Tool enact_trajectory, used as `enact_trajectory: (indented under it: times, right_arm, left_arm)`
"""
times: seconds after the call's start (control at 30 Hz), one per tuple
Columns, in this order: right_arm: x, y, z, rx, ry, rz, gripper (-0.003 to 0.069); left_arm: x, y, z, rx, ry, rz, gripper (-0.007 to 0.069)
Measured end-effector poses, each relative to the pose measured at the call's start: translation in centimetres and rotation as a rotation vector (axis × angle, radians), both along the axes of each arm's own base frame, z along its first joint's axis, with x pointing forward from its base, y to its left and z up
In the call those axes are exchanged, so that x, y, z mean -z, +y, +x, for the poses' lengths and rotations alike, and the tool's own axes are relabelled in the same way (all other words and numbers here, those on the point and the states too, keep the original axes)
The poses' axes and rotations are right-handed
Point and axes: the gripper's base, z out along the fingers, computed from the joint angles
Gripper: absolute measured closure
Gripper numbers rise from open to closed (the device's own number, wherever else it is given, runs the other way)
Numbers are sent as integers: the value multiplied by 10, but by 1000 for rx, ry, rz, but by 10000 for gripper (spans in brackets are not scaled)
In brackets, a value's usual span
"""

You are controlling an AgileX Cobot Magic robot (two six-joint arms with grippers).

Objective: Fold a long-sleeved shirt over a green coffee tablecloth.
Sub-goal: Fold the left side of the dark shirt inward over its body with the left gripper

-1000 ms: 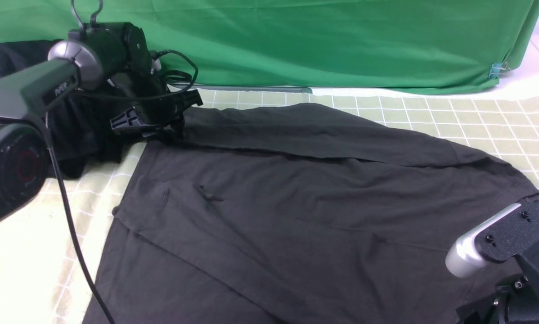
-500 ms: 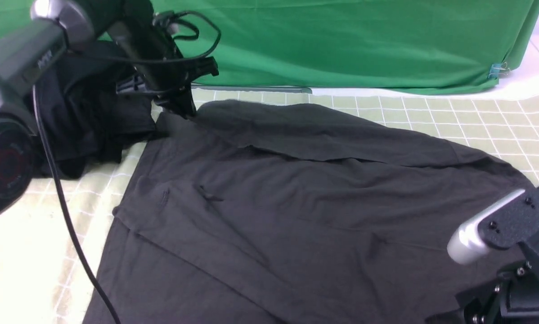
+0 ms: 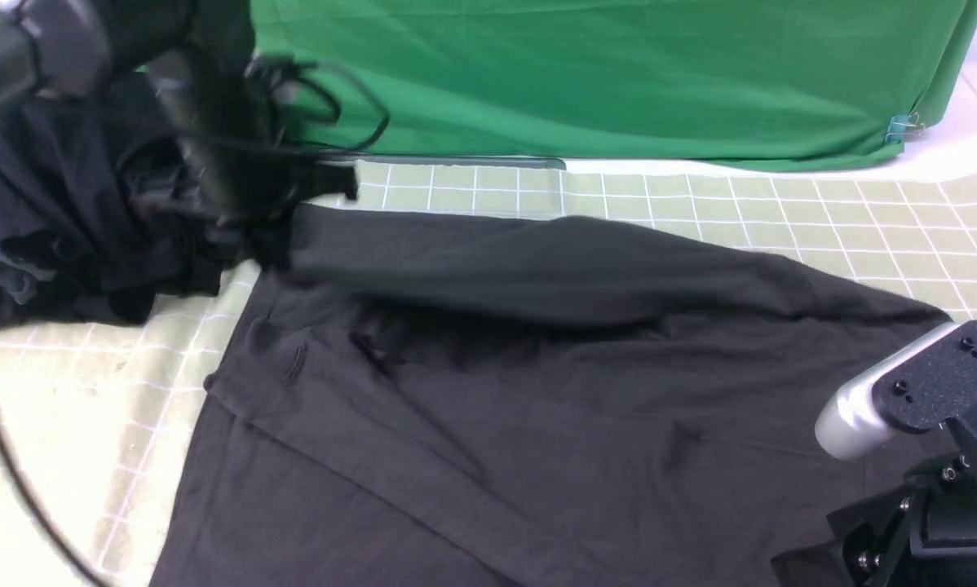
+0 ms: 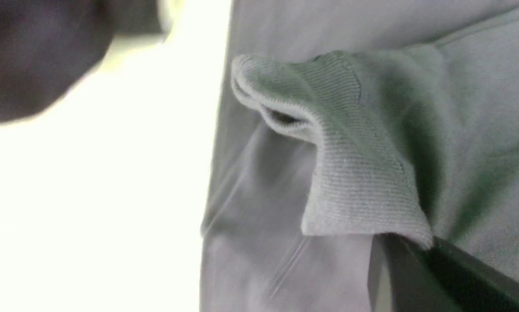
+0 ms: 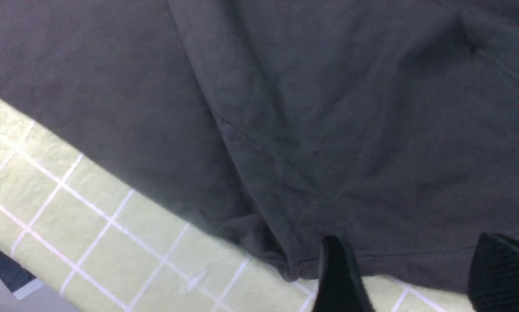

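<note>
Long-sleeved shirt (image 3: 537,408): charcoal knit cloth, matt, lightly creased; cuff (image 4: 355,173) ribbed with stitched edge.
Green coffee tablecloth (image 3: 823,220): matt woven cloth, white grid lines.
Backdrop cloth (image 3: 619,81): plain green fabric, matt, softly rippled.
Right arm bracket (image 3: 945,375): black, grainy matt finish; rounded part (image 3: 851,416) smooth satin silver.
Right tool (image 5: 415,277): fingers (image 5: 504,268) matt black, finely textured.

**Front view.** A charcoal-grey long-sleeved shirt (image 3: 537,424) lies spread on a pale yellow-green grid-patterned tablecloth (image 3: 823,220) over the tabletop, filling the centre down to 6 o'clock. One sleeve (image 3: 537,261) runs raised above the shirt's body from 3 o'clock to 10 o'clock, where its end meets the blurred left gripper (image 3: 264,232); the fingers are indistinct. A black heap of clothing (image 3: 64,228) sits at 9 o'clock, just beside the shirt. A plain bright green cloth (image 3: 619,81) hangs at 12 o'clock. The right arm (image 3: 921,391) occupies 4 o'clock.
</note>
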Motion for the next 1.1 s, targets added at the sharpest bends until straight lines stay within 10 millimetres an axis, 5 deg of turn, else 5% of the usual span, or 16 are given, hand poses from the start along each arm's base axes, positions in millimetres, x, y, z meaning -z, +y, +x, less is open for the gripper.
enact_trajectory:
  times: [0.37, 0.67, 1.1]
  right_arm:
    - [-1, 1, 1, 1, -15, 12, 271]
    - [-2, 1, 2, 3, -22, 19, 271]
    - [-2, 1, 2, 4, -22, 20, 271]
  left_arm:
    - [47, 10, -43, -26, 189, 38, 610]
    - [27, 12, -56, -28, 145, 18, 610]
    - [65, 14, -85, -46, 325, 13, 610]
